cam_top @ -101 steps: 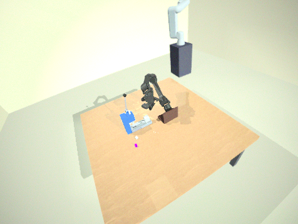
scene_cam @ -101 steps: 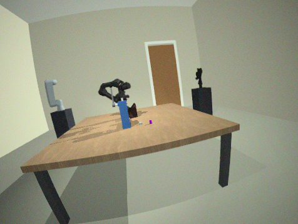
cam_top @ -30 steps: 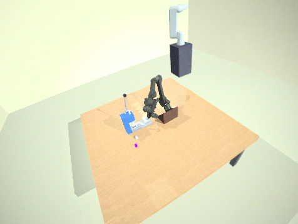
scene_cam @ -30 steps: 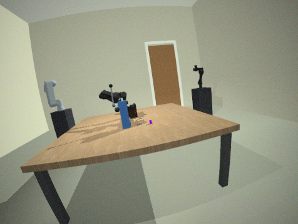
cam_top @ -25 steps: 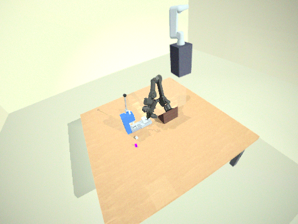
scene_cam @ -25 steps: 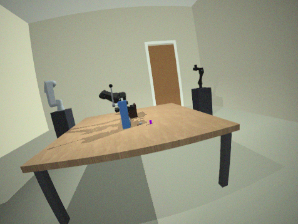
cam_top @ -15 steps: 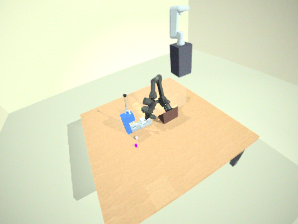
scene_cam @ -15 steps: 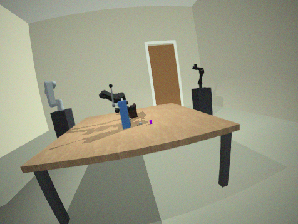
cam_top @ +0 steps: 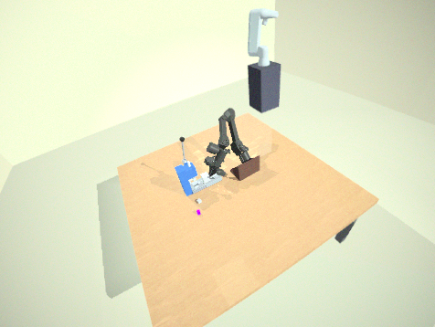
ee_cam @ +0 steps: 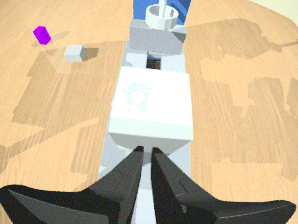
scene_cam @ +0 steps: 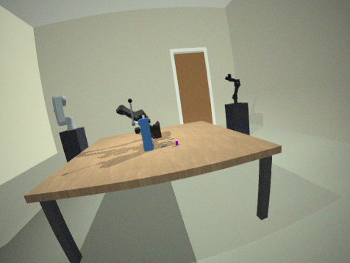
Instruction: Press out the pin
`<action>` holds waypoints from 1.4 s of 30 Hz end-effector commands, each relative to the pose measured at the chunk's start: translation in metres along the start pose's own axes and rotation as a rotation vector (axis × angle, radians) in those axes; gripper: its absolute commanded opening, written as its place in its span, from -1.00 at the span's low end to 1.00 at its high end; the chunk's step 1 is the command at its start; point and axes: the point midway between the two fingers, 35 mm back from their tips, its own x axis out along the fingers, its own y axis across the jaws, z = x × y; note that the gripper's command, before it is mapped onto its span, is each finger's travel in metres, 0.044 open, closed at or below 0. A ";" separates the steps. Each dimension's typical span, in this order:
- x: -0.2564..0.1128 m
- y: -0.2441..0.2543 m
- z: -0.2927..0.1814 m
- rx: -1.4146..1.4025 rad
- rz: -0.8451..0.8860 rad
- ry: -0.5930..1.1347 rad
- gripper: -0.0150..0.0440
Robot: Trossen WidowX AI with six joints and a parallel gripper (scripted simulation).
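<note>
The white block point(ee_cam: 155, 107) point(cam_top: 206, 176) lies on the pale press bed point(ee_cam: 172, 61) point(cam_top: 211, 182), short of the bed's dark opening. Its pin point(ee_cam: 138, 96) shows as a pale round spot on top, left of the block's middle. The blue press frame point(cam_top: 185, 174) point(scene_cam: 145, 135) stands at the bed's far end. The punch point(ee_cam: 163, 7) hangs above a pale ring, beyond the block. The lever point(cam_top: 183, 151) point(scene_cam: 131, 110) stands up with its black knob on top. My gripper point(ee_cam: 147, 152) point(cam_top: 212, 174) is shut and empty, its tips at the block's near face; contact is unclear. I cannot make out the cup.
A small grey cube point(ee_cam: 75, 53) point(cam_top: 198, 201) point(scene_cam: 165, 145) and a purple piece point(ee_cam: 42, 35) point(cam_top: 198, 212) point(scene_cam: 176, 143) lie on the table left of the bed in the wrist view. A dark brown panel point(cam_top: 249, 169) stands beside the arm.
</note>
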 end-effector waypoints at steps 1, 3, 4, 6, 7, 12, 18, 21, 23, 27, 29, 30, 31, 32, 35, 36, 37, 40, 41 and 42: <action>0.005 0.001 0.003 -0.007 0.002 -0.020 -0.39; 0.007 0.001 0.005 -0.007 0.002 -0.032 -0.39; 0.008 0.001 0.006 -0.007 0.002 -0.038 -0.39; 0.010 0.001 0.008 -0.007 0.002 -0.050 -0.39; 0.011 0.000 0.009 -0.007 0.002 -0.056 -0.39; 0.017 0.000 0.014 -0.007 0.002 -0.085 -0.39; 0.023 0.000 0.019 -0.007 0.002 -0.121 -0.39; 0.020 0.000 0.017 -0.001 -0.001 -0.106 -0.39; 0.020 0.000 0.017 -0.001 -0.001 -0.106 -0.39; 0.015 0.000 0.010 -0.011 0.002 -0.142 -0.39; 0.009 0.000 0.000 -0.026 0.002 -0.187 -0.39; 0.007 0.000 -0.003 -0.030 0.002 -0.199 -0.39; 0.006 0.000 -0.003 -0.032 0.002 -0.203 -0.39; 0.006 0.000 -0.003 -0.032 0.002 -0.203 -0.39; 0.006 0.000 -0.003 -0.032 0.002 -0.203 -0.21; 0.006 0.000 -0.003 -0.032 0.002 -0.203 -0.12; 0.006 0.000 -0.003 -0.032 0.002 -0.203 -0.03; 0.006 0.000 -0.003 -0.032 0.002 -0.203 0.23; 0.006 0.000 -0.003 -0.032 0.002 -0.203 0.32; 0.006 0.000 -0.003 -0.032 0.002 -0.203 0.41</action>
